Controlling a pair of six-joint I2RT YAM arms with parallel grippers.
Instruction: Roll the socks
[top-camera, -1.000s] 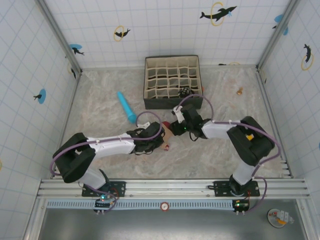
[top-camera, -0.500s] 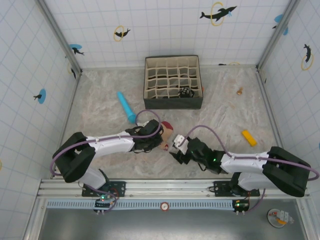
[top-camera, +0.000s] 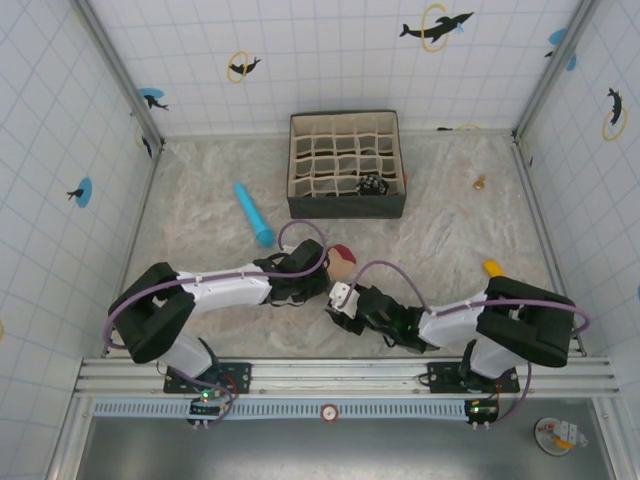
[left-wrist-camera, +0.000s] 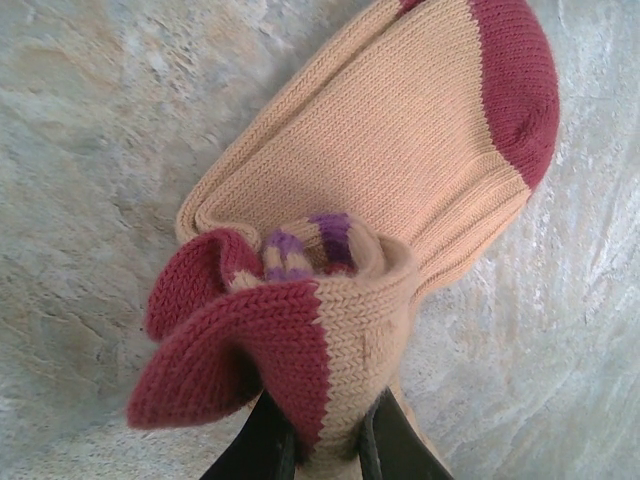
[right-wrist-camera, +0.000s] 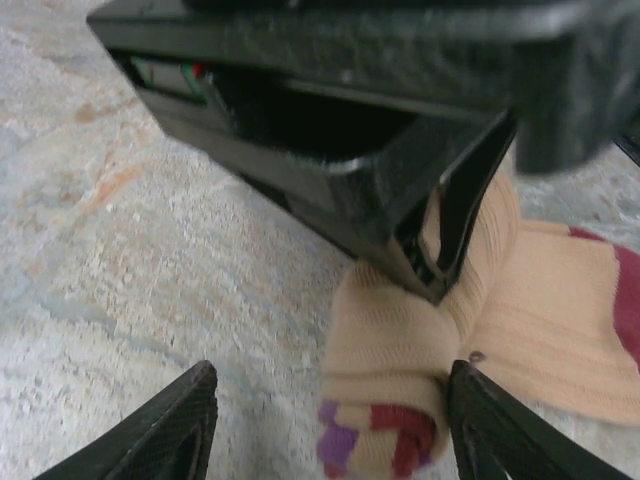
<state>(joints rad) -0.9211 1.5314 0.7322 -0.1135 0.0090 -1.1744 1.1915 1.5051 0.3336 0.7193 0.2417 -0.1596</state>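
The peach sock (left-wrist-camera: 400, 150) with a maroon toe lies flat on the table, its striped cuff end partly rolled up. My left gripper (left-wrist-camera: 325, 450) is shut on that rolled end (left-wrist-camera: 350, 330). From above, the left gripper (top-camera: 312, 284) sits just left of the peach sock (top-camera: 342, 258). My right gripper (top-camera: 342, 302) is at the near side, open, and the sock roll (right-wrist-camera: 385, 400) lies between its fingers (right-wrist-camera: 180, 430), against the right one. The black-and-white striped sock (top-camera: 372, 184) sits bundled in a compartment of the box.
A dark divided box (top-camera: 345, 205) stands at the back centre. The blue cylinder (top-camera: 253, 213) lies left of it. A small orange block (top-camera: 493, 268) lies at the right and a tiny object (top-camera: 480, 183) at the far right. The left gripper's black body (right-wrist-camera: 330, 100) hangs close over the right fingers.
My right arm has swung from the far side of the sock round to the near side, then moved left up to the roll. The left gripper has kept its hold.
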